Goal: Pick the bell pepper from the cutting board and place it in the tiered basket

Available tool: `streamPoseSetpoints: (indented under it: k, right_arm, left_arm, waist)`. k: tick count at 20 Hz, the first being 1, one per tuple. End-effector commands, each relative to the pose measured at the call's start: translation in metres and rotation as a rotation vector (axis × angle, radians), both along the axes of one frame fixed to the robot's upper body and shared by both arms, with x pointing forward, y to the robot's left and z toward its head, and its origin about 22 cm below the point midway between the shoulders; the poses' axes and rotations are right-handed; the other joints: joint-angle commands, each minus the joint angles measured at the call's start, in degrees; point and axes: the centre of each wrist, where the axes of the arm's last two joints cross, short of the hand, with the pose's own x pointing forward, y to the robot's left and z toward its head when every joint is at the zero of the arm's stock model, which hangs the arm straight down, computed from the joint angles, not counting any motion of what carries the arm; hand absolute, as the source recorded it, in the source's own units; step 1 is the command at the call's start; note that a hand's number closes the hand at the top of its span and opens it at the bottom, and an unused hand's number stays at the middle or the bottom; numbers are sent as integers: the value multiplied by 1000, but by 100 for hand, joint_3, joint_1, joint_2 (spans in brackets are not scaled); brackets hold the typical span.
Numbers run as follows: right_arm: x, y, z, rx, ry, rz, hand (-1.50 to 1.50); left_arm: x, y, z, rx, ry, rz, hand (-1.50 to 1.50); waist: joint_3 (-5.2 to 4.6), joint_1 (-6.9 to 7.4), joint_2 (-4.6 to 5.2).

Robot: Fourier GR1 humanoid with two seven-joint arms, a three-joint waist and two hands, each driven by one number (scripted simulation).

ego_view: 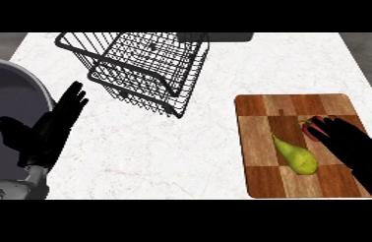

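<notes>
A wooden cutting board (291, 110) lies at the right of the counter. On it a red bell pepper (312, 129) shows only partly, with my right hand (347, 142) over it and its fingers held out straight above it. A green pear (296, 156) lies on the board just left of that hand. The black wire tiered basket (145, 69) stands at the back, left of centre, well away from the pepper. My left hand (62, 119) rests open at the left, fingers up.
A grey rounded body (22, 96) fills the left edge behind my left hand. A dark object (225, 37) sits at the counter's back edge beside the basket. White marble counter (181, 147) spreads between basket and board.
</notes>
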Motion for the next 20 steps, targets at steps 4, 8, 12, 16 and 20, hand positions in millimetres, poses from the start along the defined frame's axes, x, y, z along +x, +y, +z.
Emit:
streamPoseSetpoints:
  k: [4, 8, 12, 16, 20]
  right_arm:
    - [15, 16, -49, -33, 5, -97, -150]
    - [46, 4, -63, -46, -13, -115, -150]
    - [64, -21, -73, -60, -40, -108, -150]
    - [65, -14, -71, -46, -115, -137, -150]
    - [70, -38, -75, -74, -138, -132, -150]
  left_arm:
    - [-11, -12, -9, -5, 24, 0, 0]
    - [-7, -3, -10, -17, 23, 9, 0]
    - [0, -6, -7, -8, 38, 3, 0]
    - [-2, 3, -6, 18, 17, 14, 0]
    - [-7, -11, -11, 14, 31, 1, 0]
  waist:
    - [-48, 61, 36]
    - [-48, 76, 42]
    - [-48, 54, 43]
    - [-51, 22, 33]
    - [-50, 20, 34]
